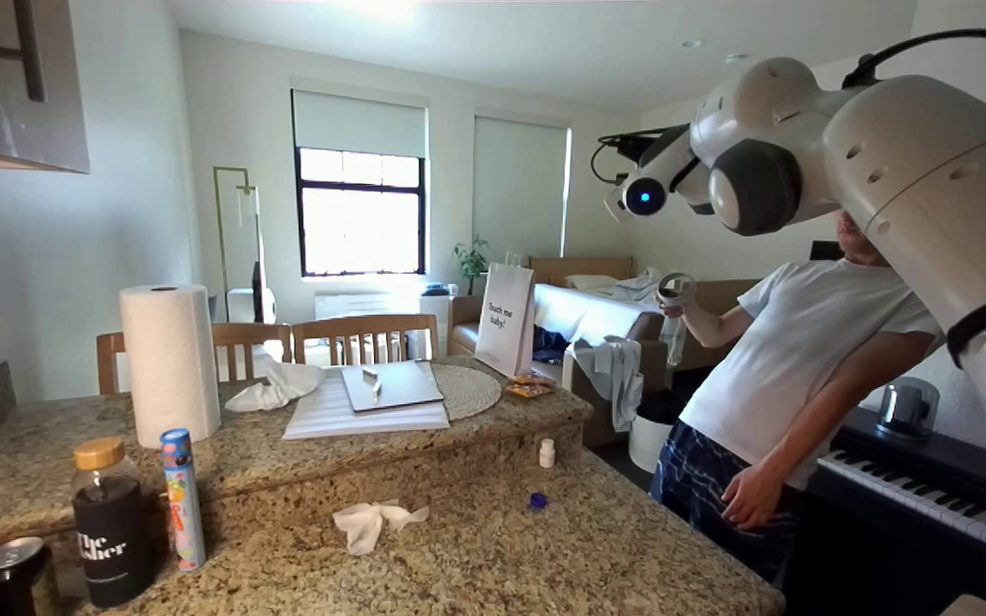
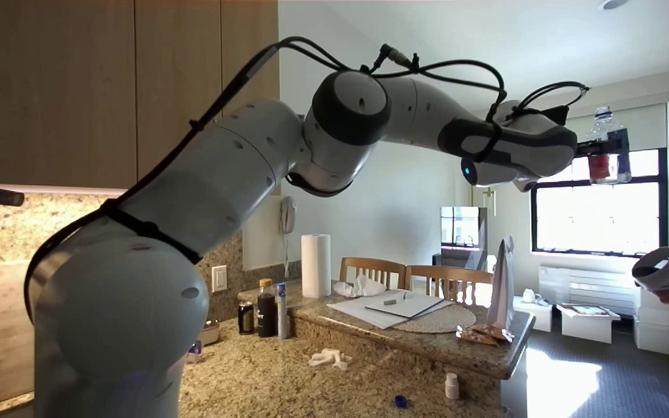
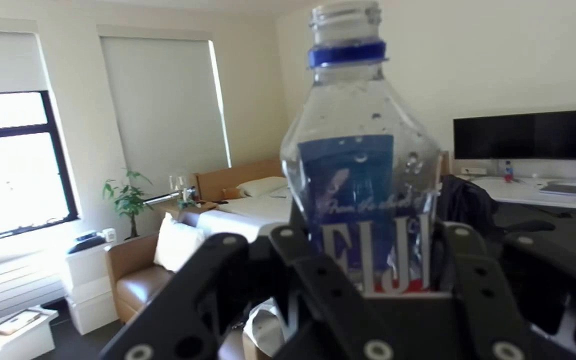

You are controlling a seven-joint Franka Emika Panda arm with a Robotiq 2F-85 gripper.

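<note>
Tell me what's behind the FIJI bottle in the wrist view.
Pale wall shows behind the bottle at its clear neck. Lower down, its label and the gripper holding it mostly hide what's behind.

holding a clear plastic bottle (image 3: 360, 175) upright in the black gripper (image 3: 374, 245), open at the threaded mouth, ringed blue round the neck, lettered "fiji" in white lower down. looking past it on the left to a window (image 3: 13, 170), a leafy plant (image 3: 128, 197), a brown sofa (image 3: 143, 290) with a pale cushion (image 3: 179, 245), and a bed (image 3: 248, 207). seeing on the right a wide dark screen (image 3: 530, 134) above a white desk (image 3: 518, 194), bearing a small red-and-blue bottle (image 3: 508, 172).
</note>
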